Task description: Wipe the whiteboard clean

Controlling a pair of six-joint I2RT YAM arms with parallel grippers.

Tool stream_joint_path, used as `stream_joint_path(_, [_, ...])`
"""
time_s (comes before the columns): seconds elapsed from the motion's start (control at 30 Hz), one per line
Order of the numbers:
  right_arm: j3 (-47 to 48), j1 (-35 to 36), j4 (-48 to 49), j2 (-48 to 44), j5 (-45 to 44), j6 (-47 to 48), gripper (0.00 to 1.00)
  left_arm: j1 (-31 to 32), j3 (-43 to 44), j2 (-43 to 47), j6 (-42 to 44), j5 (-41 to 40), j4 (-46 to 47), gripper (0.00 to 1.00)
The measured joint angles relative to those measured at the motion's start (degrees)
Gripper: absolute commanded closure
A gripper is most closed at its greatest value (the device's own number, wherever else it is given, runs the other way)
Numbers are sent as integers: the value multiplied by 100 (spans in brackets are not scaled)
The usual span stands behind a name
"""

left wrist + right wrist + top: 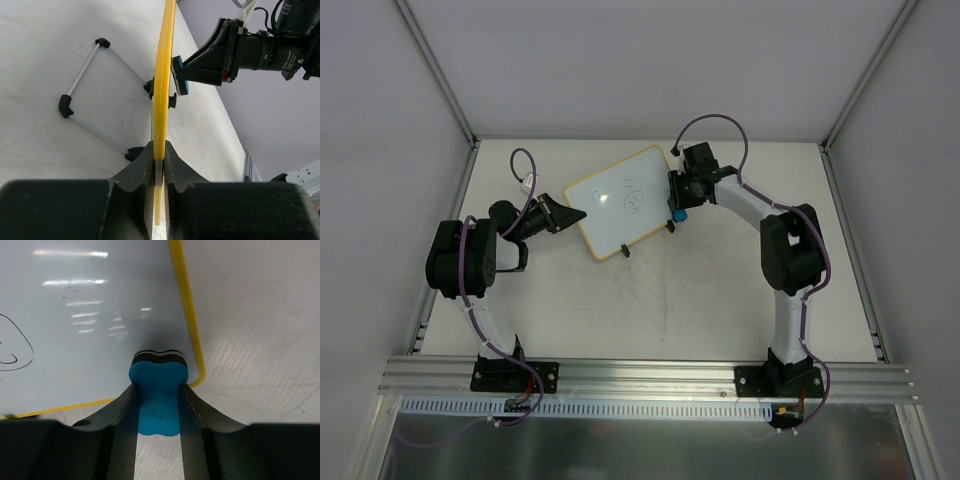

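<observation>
The whiteboard [620, 200] stands tilted on the table, white with a thin yellow frame and a pen swirl [635, 200] on its face. My left gripper [575, 215] is shut on its left edge; in the left wrist view the yellow frame [164, 75] runs edge-on between the closed jaws of the left gripper [160, 157]. My right gripper [677, 200] is shut on a blue eraser [157, 390], whose felt end touches the whiteboard [90, 315] near its lower right corner. A curved pen mark [15, 345] shows at the left of that view.
The board's wire stand with black clip feet [85, 95] rests on the white table behind the board. The right gripper with the eraser [180, 75] is close against the board's written face. An aluminium rail [640, 375] runs along the near edge; enclosure walls stand on three sides.
</observation>
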State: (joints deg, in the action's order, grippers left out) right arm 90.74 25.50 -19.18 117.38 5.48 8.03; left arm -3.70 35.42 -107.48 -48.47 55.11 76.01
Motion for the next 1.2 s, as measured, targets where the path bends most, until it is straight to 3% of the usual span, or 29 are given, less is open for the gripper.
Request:
stream_joint_path(0.67, [-352,-190,-581,11,247,129,100,0,-13,24,4,-2,2,100])
stream_joint_path(0.93, [-435,-142,-765,-564,-11,127,100,0,-33,35,2,-2,0,100])
stream_joint_path(1.2, [-400,216,-15,-1222,-4,289,100,0,-35,35,2,-2,0,100])
